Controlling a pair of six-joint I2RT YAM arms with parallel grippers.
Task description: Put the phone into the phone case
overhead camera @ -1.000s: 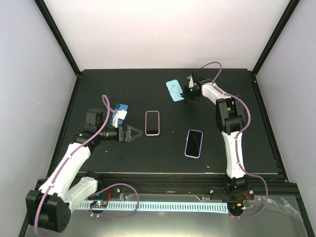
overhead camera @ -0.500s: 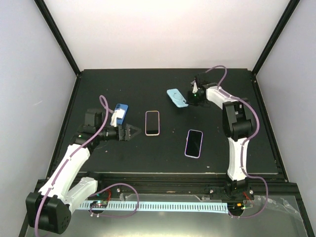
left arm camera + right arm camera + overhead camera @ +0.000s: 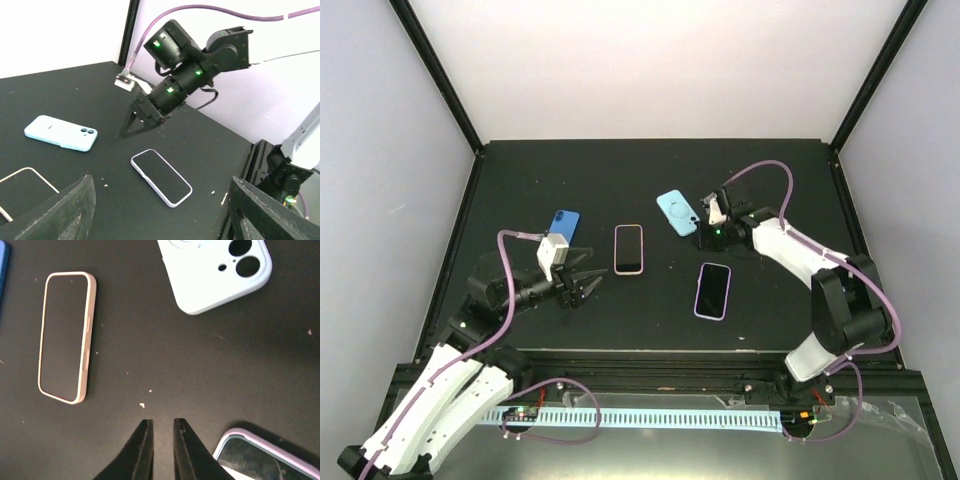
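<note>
A light blue phone case (image 3: 676,211) with camera cut-outs lies flat behind the table's middle, also seen in both wrist views (image 3: 215,270) (image 3: 61,132). A dark-faced phone with a pale pink rim (image 3: 628,248) (image 3: 66,335) lies to its left. My right gripper (image 3: 701,240) (image 3: 162,422) (image 3: 125,133) hovers low just in front of the case, jaws shut with only a sliver between them and nothing held. My left gripper (image 3: 590,287) (image 3: 162,179) is open and empty, in front of and left of the pink-rimmed phone, pointing right.
A phone in a lilac case (image 3: 713,290) (image 3: 161,177) (image 3: 270,457) lies screen up right of centre, near the right gripper's tips. A blue phone-shaped item (image 3: 564,224) lies at the left, behind my left gripper. Black frame rails border the table.
The light blue case has shifted from the back toward the middle along with the right gripper, which now stands apart from it. My left arm has drawn back and its jaws have opened wider.
</note>
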